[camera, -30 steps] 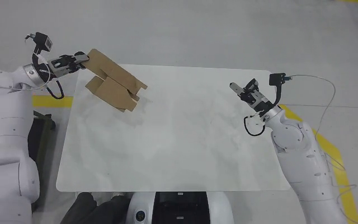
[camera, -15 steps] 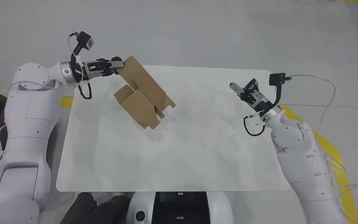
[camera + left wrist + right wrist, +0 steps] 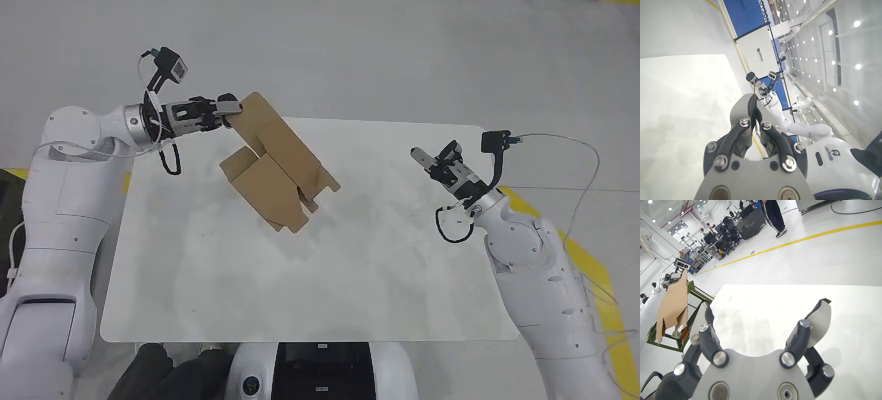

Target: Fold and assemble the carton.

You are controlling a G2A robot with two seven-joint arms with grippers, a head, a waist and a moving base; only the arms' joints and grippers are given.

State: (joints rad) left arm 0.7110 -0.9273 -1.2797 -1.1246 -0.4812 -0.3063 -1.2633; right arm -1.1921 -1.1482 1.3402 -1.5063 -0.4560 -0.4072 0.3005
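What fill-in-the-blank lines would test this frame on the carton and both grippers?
1. The left gripper is shut on the ____.
2. The right gripper is ____ and holds nothing.
3. The carton is over the ____ arm's side of the table.
Missing words: carton; open; left.

Carton [image 3: 283, 172] with left gripper [image 3: 232, 108], now farther over table [image 3: 380, 280]

Left arm raised and extended, left claw [image 3: 232, 106] pinched tight on the carton [image 3: 285, 175] edge. Right arm bent, right claw [image 3: 432, 153] fingers spread wide, holding nothing.
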